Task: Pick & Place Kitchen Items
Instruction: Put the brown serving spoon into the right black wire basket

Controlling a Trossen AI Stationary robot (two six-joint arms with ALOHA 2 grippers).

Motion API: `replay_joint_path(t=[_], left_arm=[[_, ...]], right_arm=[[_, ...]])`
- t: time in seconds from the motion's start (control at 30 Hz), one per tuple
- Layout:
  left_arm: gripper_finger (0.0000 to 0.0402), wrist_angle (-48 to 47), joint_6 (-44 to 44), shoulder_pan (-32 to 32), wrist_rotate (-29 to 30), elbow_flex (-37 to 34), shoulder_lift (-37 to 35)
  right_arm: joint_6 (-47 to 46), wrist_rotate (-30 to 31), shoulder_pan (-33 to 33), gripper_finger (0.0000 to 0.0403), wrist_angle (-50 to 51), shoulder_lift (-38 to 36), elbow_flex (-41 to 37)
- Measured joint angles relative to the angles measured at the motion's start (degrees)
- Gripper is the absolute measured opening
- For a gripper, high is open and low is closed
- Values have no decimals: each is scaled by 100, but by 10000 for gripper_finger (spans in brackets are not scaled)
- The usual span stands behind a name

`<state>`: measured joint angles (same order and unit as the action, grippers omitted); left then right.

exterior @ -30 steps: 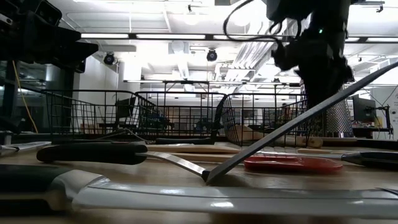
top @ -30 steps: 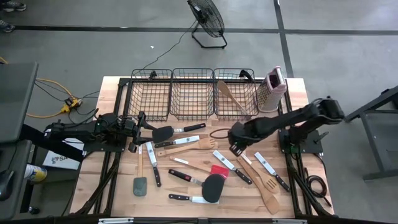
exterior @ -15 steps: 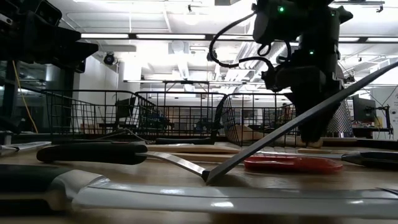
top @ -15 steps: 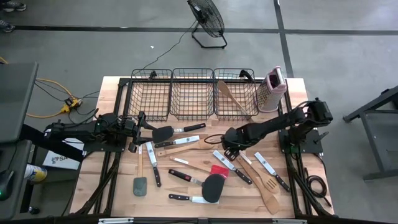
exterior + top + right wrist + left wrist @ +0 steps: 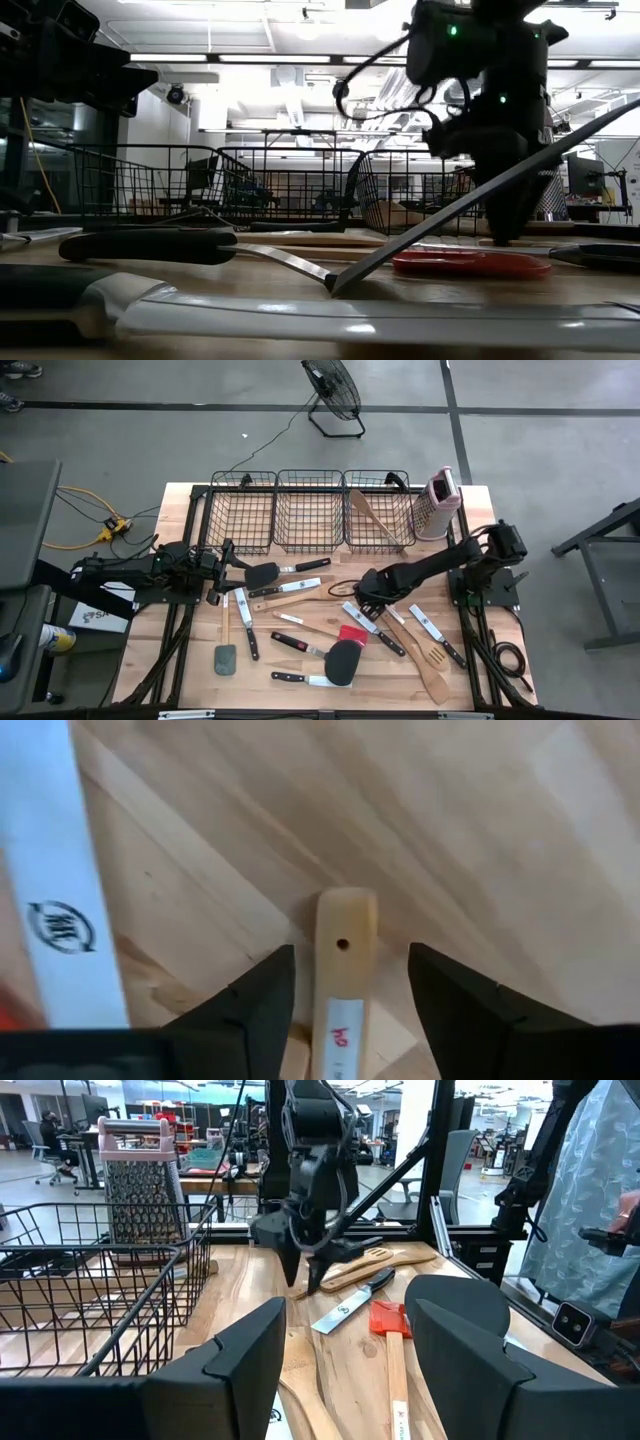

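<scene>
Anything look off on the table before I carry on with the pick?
One thing: the pale wooden spoon in the right-hand black wire basket lies diagonally, its handle end towards the front rim. On the table the utensils just lie scattered. The right gripper straddles a pale wooden handle, fingers open.

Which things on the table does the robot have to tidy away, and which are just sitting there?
For the job:
- knives
- wooden spoons and spatulas
- black spatula
- grey spatula
- red spatula
- wooden handle between the right gripper's open fingers

Just there:
- box grater
- three wire baskets
- floor fan
</scene>
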<state>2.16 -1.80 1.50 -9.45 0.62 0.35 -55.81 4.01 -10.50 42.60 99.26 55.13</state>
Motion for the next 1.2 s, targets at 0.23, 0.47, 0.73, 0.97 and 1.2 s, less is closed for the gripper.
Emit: replay_joint_path(t=[0.23,0.47,0.73,0.97,1.2], left_arm=[[212,1,0,0,0,0,-1],[212,0,0,0,0,0,0],[212,1,0,0,0,0,-1],[212,0,0,-1,0,0,0],[212,1,0,-1,0,0,0]], right_arm=[[9,-15,0,185,-18,180,26],[8,-74,41,154,2,192,18],[156,-232,225,68,51,199,13],[447,-358,326,63,47,141,5],[545,-155,370,63,61,-304,-28]])
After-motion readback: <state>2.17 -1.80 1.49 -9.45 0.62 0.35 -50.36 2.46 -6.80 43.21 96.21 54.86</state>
